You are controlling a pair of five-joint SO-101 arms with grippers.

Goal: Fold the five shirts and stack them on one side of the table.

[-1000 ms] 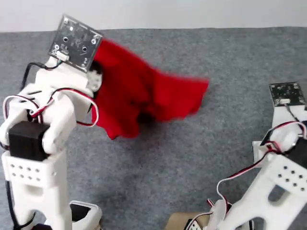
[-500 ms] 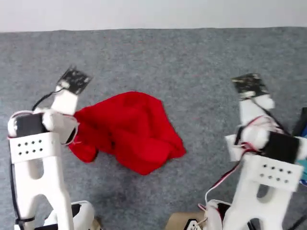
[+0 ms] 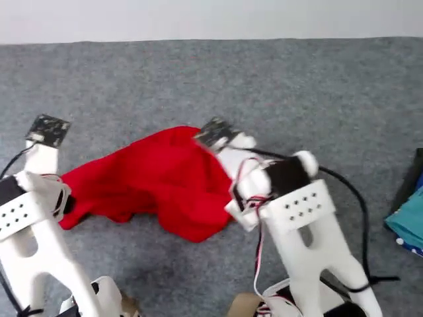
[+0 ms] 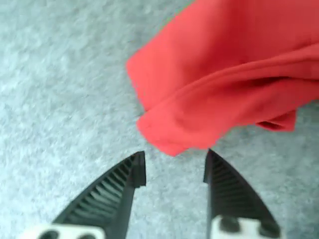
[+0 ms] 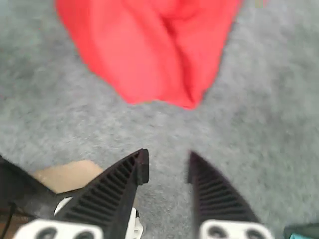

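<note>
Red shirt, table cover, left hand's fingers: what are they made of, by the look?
Red shirt: soft matte cloth, knit or woven, possibly cotton; it slumps in loose folds.
Table cover: grey felt or low-pile carpet, judging by its fuzzy, flecked, dull surface.
Left hand fingers: black hard plastic, probably printed; the inner faces are ribbed, with a slight sheen.

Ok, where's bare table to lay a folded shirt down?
The far strip of table between the red shirt and the wall is bare, as is the patch between the right arm and the teal cloth. Crowded: the shirt itself, left arm at one end, right arm at the other.
</note>
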